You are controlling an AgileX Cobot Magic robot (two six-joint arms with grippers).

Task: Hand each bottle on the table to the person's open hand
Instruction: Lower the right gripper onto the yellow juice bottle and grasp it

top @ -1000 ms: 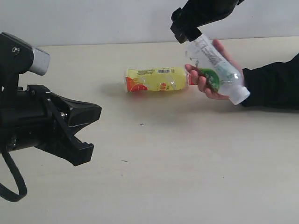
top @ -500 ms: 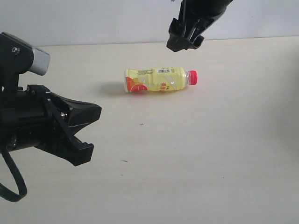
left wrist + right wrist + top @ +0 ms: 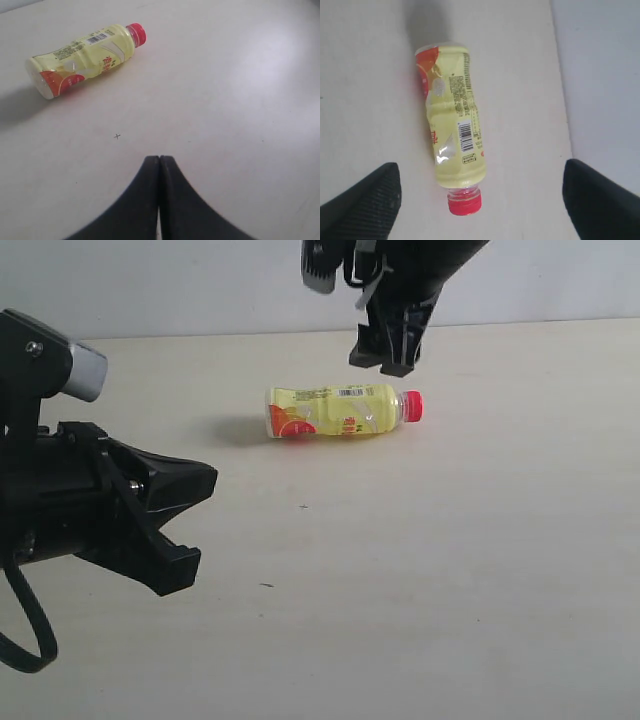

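One bottle point(image 3: 335, 412) with a yellow label and a red cap point(image 3: 412, 405) lies on its side on the beige table point(image 3: 450, 570), cap pointing right. My right gripper point(image 3: 385, 355) hangs open just above and behind its cap end, holding nothing. In the right wrist view the bottle point(image 3: 452, 125) lies lengthwise between the wide-spread fingers point(image 3: 370, 200) of that gripper point(image 3: 482, 200), untouched. My left gripper point(image 3: 159, 159) is shut and empty, well above the table at the left, well short of the bottle point(image 3: 85, 57). The person's open hand is out of view.
A pale wall point(image 3: 200, 290) rises behind the table's far edge, close behind the bottle. The left arm's black body point(image 3: 90, 510) fills the left side of the exterior view. A few tiny dark specks point(image 3: 303, 506) mark the tabletop.
The person's hand took the white-capped bottle and left the view to the right. My right gripper, now empty, moved left and turned over the yellow bottle's cap end. The left arm stayed still.
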